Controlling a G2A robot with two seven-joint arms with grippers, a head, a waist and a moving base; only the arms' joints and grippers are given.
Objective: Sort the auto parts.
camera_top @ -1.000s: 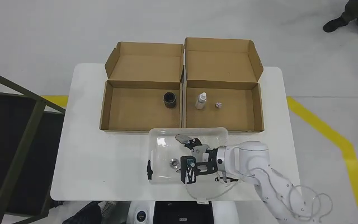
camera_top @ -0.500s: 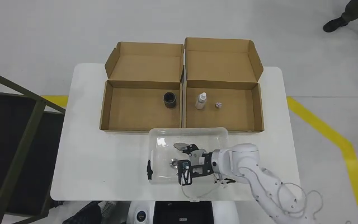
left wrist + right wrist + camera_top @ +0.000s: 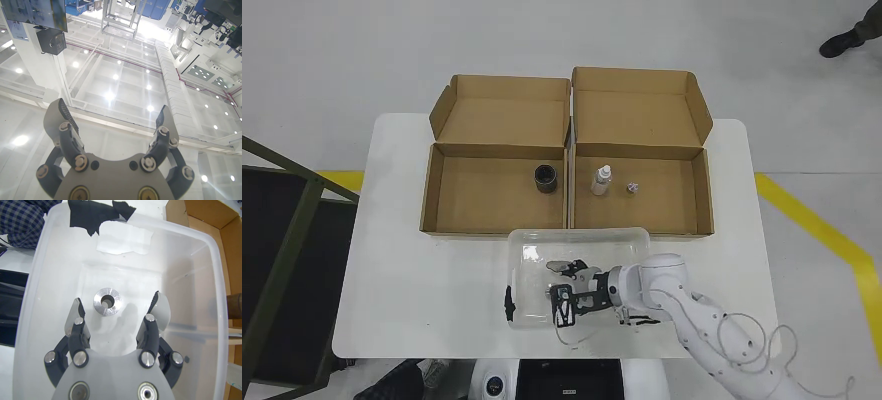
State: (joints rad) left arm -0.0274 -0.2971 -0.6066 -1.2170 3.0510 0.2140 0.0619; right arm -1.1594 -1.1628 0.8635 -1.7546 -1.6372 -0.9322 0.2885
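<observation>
A silver metal ring [image 3: 107, 303] lies flat on the floor of a clear plastic bin [image 3: 213, 275]. My right gripper [image 3: 117, 297] hangs low inside the bin, open, with the ring between its fingers and closer to one fingertip [image 3: 79, 306]. From above, the right gripper [image 3: 558, 292] is at the left half of the bin [image 3: 532, 238] near the table's front. My left gripper [image 3: 112, 105] is open and holds nothing, pointing up at the ceiling.
Two open cardboard boxes stand behind the bin. The left box [image 3: 457, 205] holds a black cylinder [image 3: 546, 178]. The right box [image 3: 687, 205] holds a white bottle [image 3: 600, 180] and a small part [image 3: 633, 187]. Black tape [image 3: 94, 217] sticks on the bin's end wall.
The right gripper has moved down inside the bin, staying open, and now straddles the metal ring. The boxes and their contents have not moved.
</observation>
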